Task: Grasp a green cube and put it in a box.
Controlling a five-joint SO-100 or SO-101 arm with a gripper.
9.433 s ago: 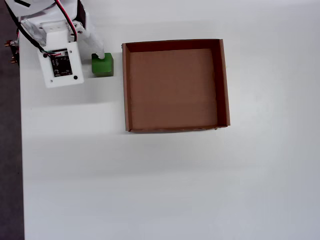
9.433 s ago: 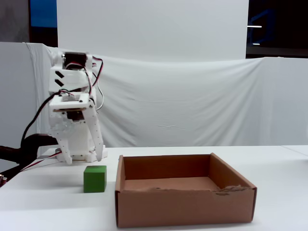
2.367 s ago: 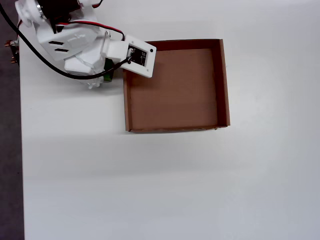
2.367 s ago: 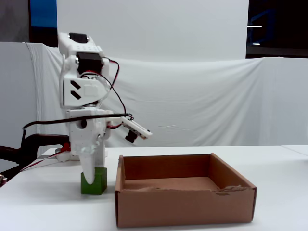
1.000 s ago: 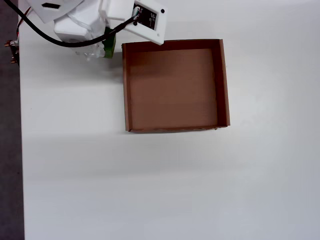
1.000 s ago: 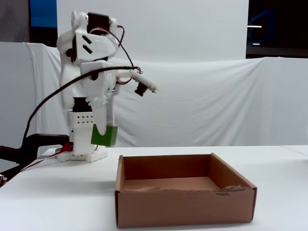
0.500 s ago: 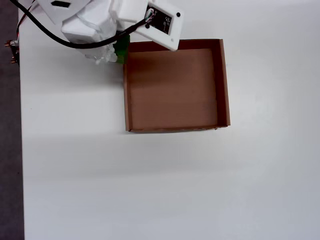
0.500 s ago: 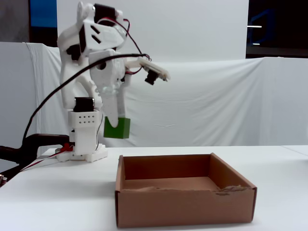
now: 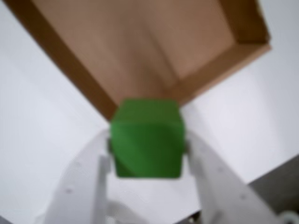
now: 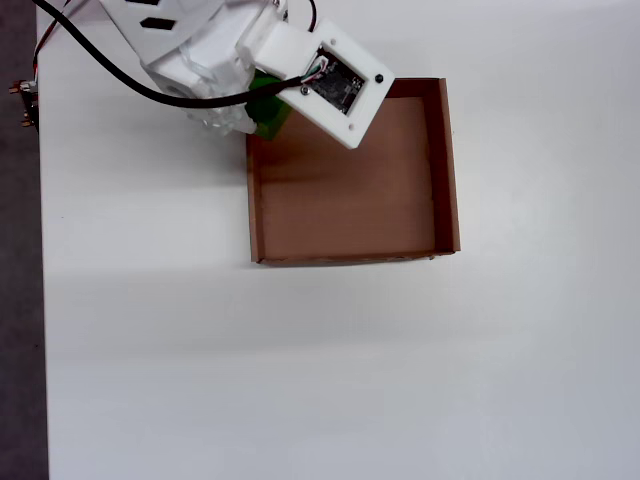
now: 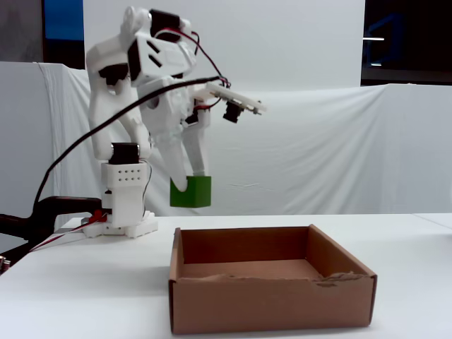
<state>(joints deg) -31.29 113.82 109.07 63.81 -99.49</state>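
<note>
My white gripper (image 9: 147,144) is shut on the green cube (image 9: 146,138), one finger on each side. In the fixed view the green cube (image 11: 191,191) hangs in the gripper (image 11: 191,185) well above the table, over the far left corner of the brown cardboard box (image 11: 272,304). In the overhead view the cube (image 10: 268,105) peeks out from under the arm at the box's (image 10: 349,257) upper left corner. In the wrist view the box (image 9: 84,81) lies just beyond the cube, its bottom empty.
The white table (image 10: 300,370) spreads around the box. The arm's base (image 11: 126,212) stands behind and left of the box. A black cable (image 11: 63,180) runs down its left side. The table's left edge (image 10: 42,300) borders a dark floor.
</note>
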